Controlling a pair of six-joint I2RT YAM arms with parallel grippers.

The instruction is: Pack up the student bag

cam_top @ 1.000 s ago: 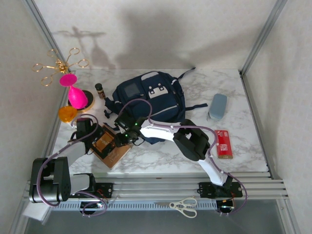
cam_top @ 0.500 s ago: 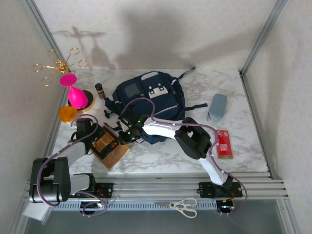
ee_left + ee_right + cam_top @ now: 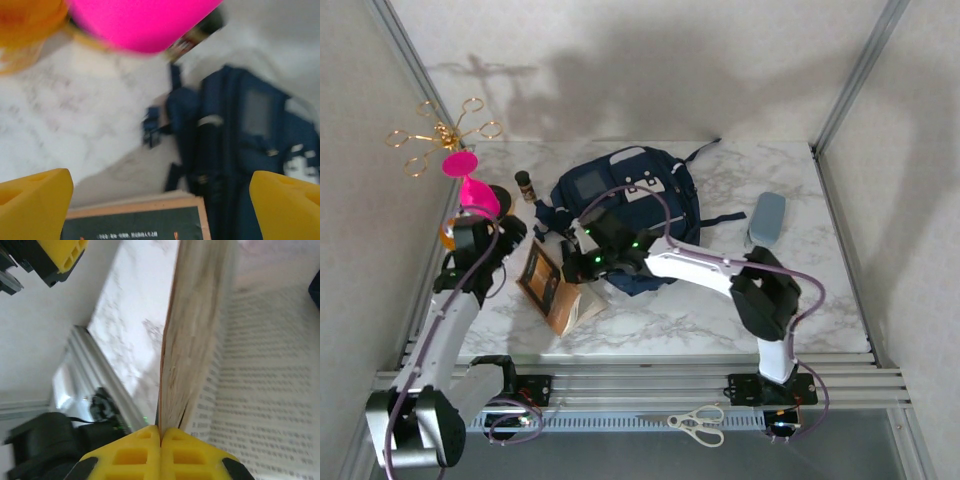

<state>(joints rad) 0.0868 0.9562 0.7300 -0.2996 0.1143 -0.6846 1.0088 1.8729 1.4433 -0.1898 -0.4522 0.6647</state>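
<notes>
1. Bag [image 3: 625, 195] lies mid-frame on the table [image 3: 820, 290], above the book [image 3: 555, 290].
2. Left claw [image 3: 162, 197] gapes empty; right claw [image 3: 160, 432] pinches the book.
3. Bag looks soft and floppy, probably best gripped at its opening rim.

You have open marble along the tabletop [image 3: 840, 320]'s front right edge and in its back right corner; a grey case [image 3: 766, 218] sits near the right edge. The student bag [image 3: 630, 195] blocks the back middle, and the tilted book [image 3: 555, 290] and right arm [image 3: 720, 275] cross in front of it. A pink vase [image 3: 475, 195] and a small bottle [image 3: 524, 184] crowd the back left corner.
</notes>
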